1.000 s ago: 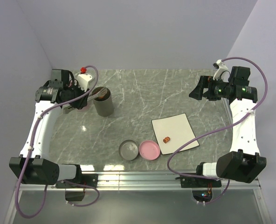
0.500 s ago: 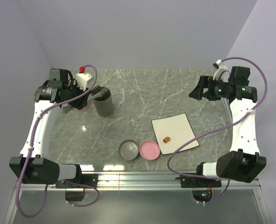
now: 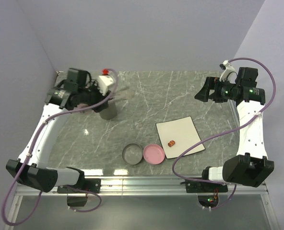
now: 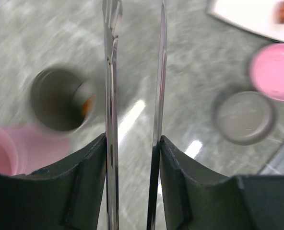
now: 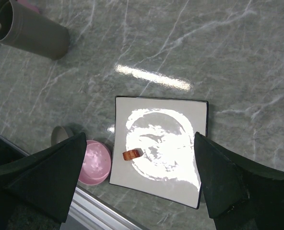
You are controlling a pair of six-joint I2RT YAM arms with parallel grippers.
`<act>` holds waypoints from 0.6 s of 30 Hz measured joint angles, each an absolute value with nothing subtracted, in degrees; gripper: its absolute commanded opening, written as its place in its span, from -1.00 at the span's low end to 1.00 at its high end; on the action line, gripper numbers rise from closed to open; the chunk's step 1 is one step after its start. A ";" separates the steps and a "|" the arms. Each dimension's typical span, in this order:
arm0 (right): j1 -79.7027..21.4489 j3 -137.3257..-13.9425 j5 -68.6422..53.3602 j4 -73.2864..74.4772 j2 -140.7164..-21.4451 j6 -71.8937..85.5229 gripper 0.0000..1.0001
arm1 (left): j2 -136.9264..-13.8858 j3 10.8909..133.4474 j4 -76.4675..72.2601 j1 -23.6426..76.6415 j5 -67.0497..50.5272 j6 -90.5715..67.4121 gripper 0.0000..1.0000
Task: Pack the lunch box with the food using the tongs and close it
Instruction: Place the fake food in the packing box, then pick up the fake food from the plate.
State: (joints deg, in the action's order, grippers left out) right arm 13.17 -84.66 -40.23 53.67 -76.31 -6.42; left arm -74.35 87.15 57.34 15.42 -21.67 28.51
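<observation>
grey dish [image 3: 132,154] and pink dish [image 3: 153,154] touching at near table [image 3: 147,96] edge; just right, white plate [image 3: 185,129] carrying reddish-brown food piece [image 3: 171,143]; far left, left end effector [image 4: 132,143] pinching tongs [image 4: 112,120] near grey canister [image 3: 107,111]; far right, right end effector [image 3: 203,91] spread wide

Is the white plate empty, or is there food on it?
Not empty: one reddish-brown piece lies on the plate, near its left edge.

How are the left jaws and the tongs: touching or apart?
Touching. Left wrist view: the tongs sit flush against both jaws' inner faces.
</observation>
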 measured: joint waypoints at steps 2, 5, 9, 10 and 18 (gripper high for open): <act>13.17 -84.90 -40.21 53.65 -76.31 -6.42 1.00 | -74.30 85.76 56.07 20.78 -21.74 27.97 -0.01; 13.17 -85.17 -40.18 53.67 -76.31 -6.42 0.99 | -74.52 83.20 53.60 28.80 -21.28 27.14 -0.02; 13.17 -85.17 -40.12 53.69 -76.31 -6.42 0.99 | -75.92 80.40 49.65 37.87 -20.23 25.61 -0.01; 13.17 -85.17 -40.12 53.69 -76.31 -6.44 1.00 | -76.29 79.68 48.62 39.53 -19.97 25.23 -0.01; 13.17 -85.17 -39.94 53.71 -76.29 -6.44 0.99 | -79.92 72.10 40.73 52.56 -16.60 19.90 0.03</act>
